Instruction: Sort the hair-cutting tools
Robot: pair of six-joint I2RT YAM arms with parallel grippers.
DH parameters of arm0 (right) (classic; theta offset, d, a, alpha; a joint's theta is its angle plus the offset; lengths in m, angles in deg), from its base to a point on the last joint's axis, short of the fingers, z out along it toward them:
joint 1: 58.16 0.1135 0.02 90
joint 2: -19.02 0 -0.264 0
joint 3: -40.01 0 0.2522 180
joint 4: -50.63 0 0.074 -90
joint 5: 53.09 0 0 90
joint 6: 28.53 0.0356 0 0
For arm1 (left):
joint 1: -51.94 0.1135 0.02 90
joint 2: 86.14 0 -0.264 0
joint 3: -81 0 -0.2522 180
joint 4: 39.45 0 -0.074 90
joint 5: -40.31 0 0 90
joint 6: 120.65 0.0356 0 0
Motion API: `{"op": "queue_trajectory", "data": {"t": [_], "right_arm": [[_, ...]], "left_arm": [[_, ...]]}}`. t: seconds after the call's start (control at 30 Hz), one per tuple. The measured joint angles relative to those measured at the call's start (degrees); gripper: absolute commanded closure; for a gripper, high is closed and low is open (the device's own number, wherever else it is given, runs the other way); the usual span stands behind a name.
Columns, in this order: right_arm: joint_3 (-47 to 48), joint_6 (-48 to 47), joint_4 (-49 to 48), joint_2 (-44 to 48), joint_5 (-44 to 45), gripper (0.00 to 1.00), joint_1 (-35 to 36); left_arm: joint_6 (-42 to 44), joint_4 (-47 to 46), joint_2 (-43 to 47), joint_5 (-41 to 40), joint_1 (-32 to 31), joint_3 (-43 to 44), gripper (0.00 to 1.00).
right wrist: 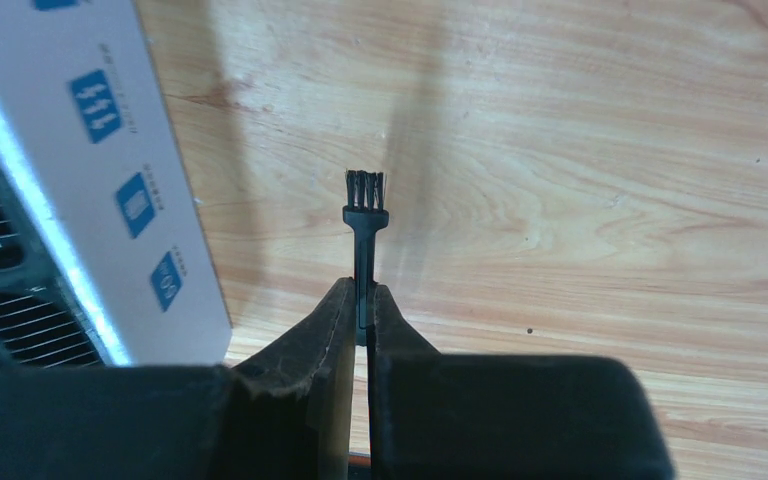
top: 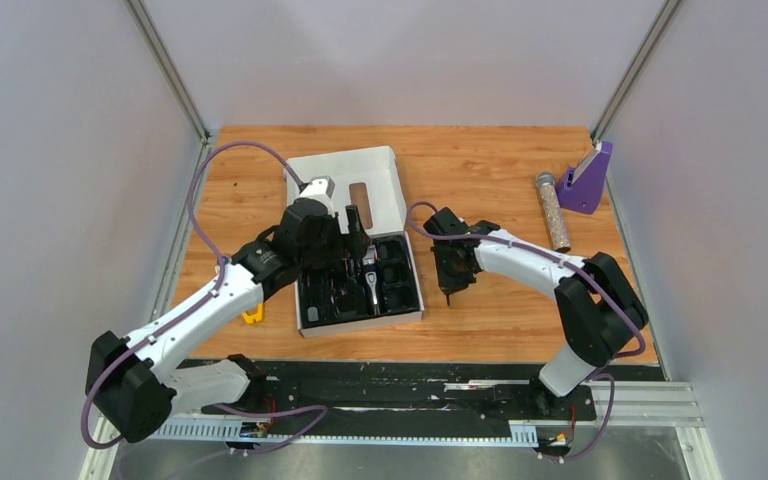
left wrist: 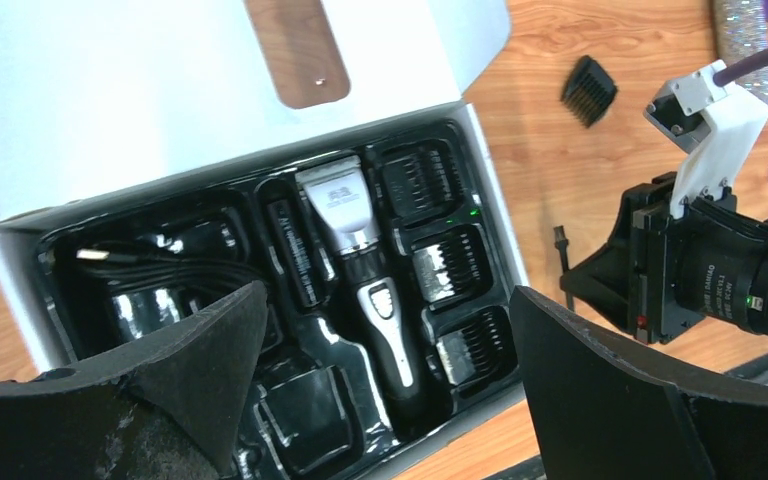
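— What is hard to see here?
— From above, the left arm covers much of the black tray (top: 405, 288). The thin black stick (right wrist: 363, 245) is all but lost under the right arm. The right wrist view shows it plainly: the right claw (right wrist: 361, 315) is pressed together on its shaft, with the bristled end poking out over the wood. Whether the bristles touch the wood, I cannot tell.
— And the other claw?
— The left claw (left wrist: 385, 300) is spread wide and holds nothing, hanging over the tray. Its dark fingers (left wrist: 175, 390) cut off the tray's near end and part of the coiled cord (left wrist: 145, 265) in the left compartment.
— The clipper?
— The clipper (left wrist: 355, 250) lies in the tray's middle slot, silver head toward the lid. One comb guard (left wrist: 589, 91) lies loose on the wood outside the box (left wrist: 80, 110). More guards sit in the tray's right compartments.
— The surface and the room?
— A wood-grain surface (top: 500, 160) carries a glittery cylinder (top: 553, 212) beside a purple piece (top: 588, 178) at the far right. A yellow piece (top: 252, 316) is half hidden by the left arm. Pale walls (top: 60, 150) close it in on three sides.
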Motion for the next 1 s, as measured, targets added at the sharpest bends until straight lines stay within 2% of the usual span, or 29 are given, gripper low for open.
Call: {"op": "queue_trajectory", "data": {"t": [0.63, 0.93, 1.0], "right_arm": [[-3.5, -0.1, -7.5, 13.3, -1.6, 1.0, 0.0], [-4.2, -0.1, -8.7, 15.7, -2.2, 1.0, 0.0], [-4.2, -0.1, -8.8, 16.1, -2.4, 1.0, 0.0]], "left_arm": [[-6.0, -12.6, -12.7, 9.1, -4.0, 4.0, 0.09], [-8.8, -19.5, -22.3, 13.9, -6.0, 6.9, 0.2], [-9.1, -20.6, -24.2, 14.7, -6.4, 7.4, 0.25]]}}
